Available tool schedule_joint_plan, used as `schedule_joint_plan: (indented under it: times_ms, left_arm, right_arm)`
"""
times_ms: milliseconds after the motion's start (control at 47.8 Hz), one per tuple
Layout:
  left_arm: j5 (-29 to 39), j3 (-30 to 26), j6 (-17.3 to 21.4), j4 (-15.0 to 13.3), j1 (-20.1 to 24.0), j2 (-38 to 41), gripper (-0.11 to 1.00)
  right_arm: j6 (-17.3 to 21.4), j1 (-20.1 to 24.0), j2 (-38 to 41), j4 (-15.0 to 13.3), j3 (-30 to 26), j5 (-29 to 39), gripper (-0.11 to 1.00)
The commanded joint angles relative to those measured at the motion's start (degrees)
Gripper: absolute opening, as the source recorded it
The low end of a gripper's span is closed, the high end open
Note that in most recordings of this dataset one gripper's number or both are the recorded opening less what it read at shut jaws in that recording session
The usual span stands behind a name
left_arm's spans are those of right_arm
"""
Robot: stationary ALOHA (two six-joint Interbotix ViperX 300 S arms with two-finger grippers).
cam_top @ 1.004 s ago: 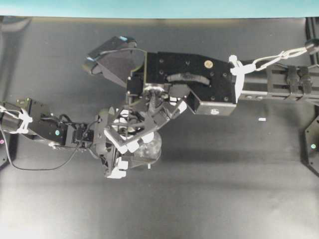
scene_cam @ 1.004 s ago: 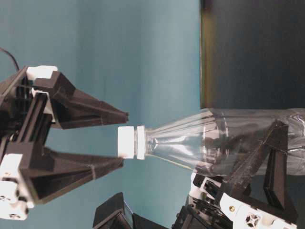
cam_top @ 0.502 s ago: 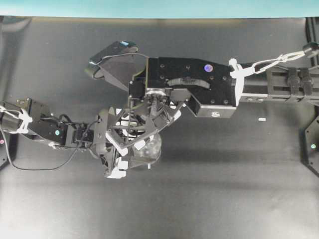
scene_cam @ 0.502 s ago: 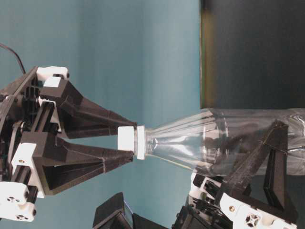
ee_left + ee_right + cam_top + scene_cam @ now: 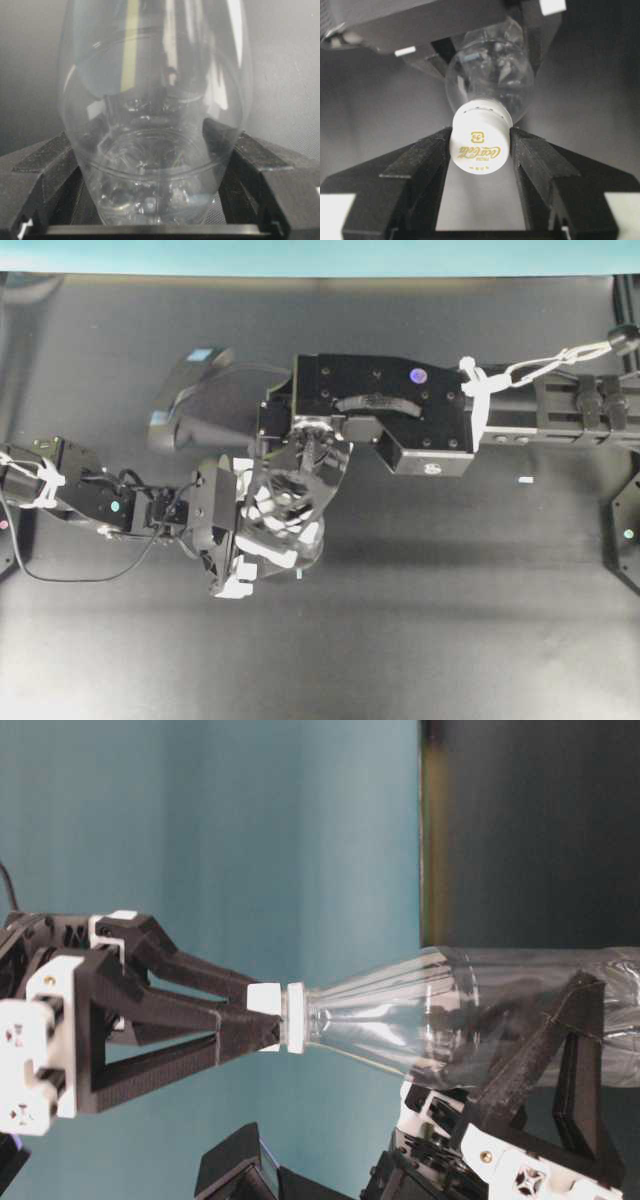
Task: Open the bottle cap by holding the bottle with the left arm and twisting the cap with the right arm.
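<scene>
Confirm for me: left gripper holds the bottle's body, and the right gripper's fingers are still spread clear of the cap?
Not quite. The right gripper is shut on the bottle cap, as the right wrist view shows. The left gripper does hold the bottle by its body.

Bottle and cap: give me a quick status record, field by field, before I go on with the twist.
bottle: clear plastic, body clamped between the left gripper fingers
cap: white, gold print on top, on the neck
right gripper: fingers pressed on both sides of the cap
left arm: low on the left of the overhead view
right arm: reaches in from the right
table: dark, small white fleck
</scene>
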Motion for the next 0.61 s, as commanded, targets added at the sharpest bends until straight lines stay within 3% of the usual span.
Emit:
schedule_joint_plan:
  times_ms: [0, 272, 585]
  left_arm:
    - [0.6, -0.2, 0.0, 0.1, 0.2, 0.2, 0.80]
    - [0.9, -0.2, 0.1, 0.1, 0.3, 0.2, 0.80]
    - [0.9, -0.2, 0.0, 0.2, 0.3, 0.2, 0.80]
  right_arm:
    - [-5.0, -0.2, -0.1, -0.4, -0.2, 0.2, 0.38]
    - [-22.3, 0.5, -0.1, -0.6, -0.1, -0.3, 0.38]
    - [-33.9, 0.9, -0.2, -1.1, 0.3, -0.3, 0.38]
